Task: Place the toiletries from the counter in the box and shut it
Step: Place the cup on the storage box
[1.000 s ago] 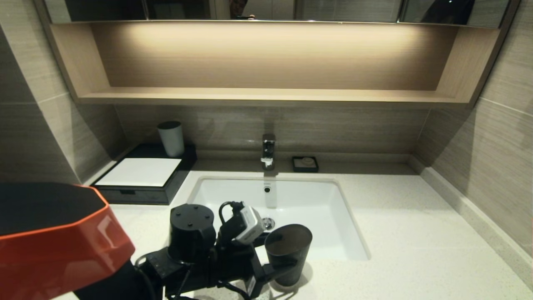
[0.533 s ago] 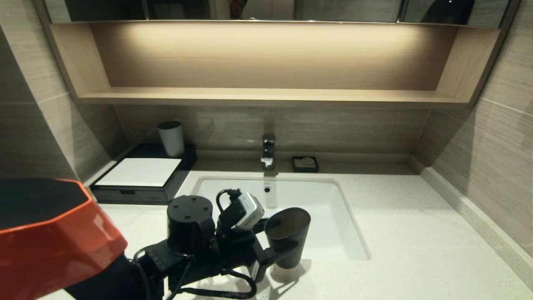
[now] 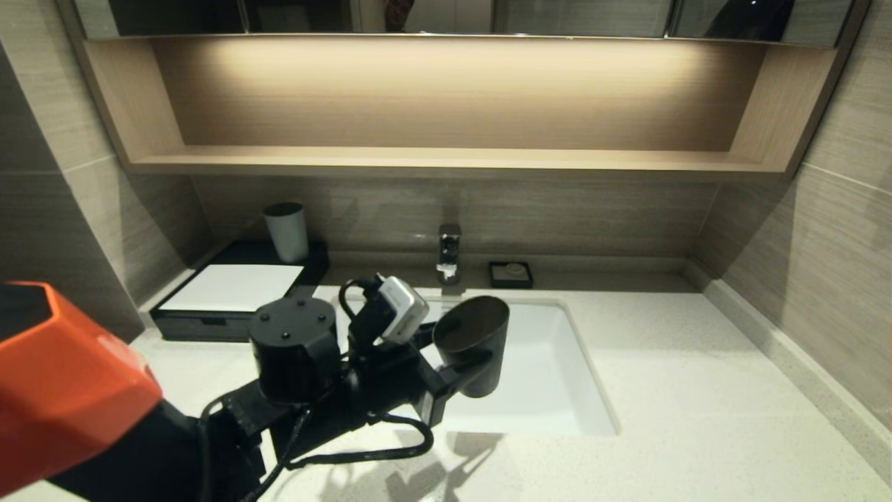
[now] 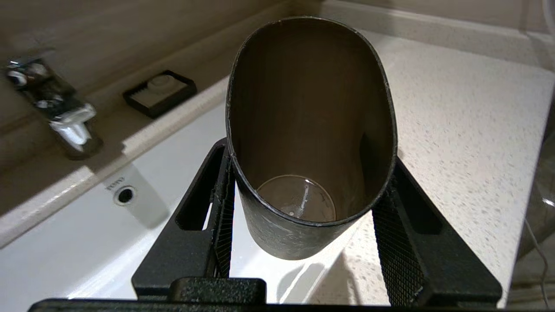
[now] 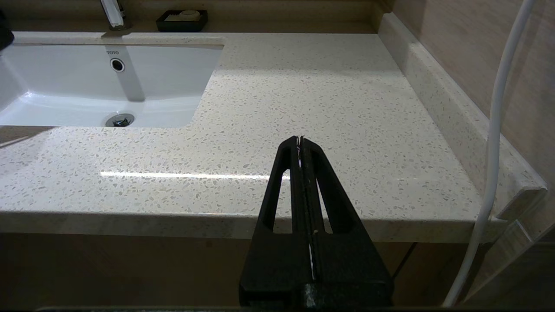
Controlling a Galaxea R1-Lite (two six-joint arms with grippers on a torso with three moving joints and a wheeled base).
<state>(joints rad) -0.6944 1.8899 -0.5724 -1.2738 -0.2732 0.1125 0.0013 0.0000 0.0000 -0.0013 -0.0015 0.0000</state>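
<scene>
The left hand (image 4: pixel 303 195) pinches a tall dark cylindrical cup (image 4: pixel 310 130), tilted, hollow, above the white sink (image 3: pixel 536 376); the right hand (image 5: pixel 300 143) is pressed together.

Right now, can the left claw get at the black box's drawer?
Probably not yet. The left claw is shut on the dark cup, held over the sink. The box sits unobstructed, drawer closed.
</scene>
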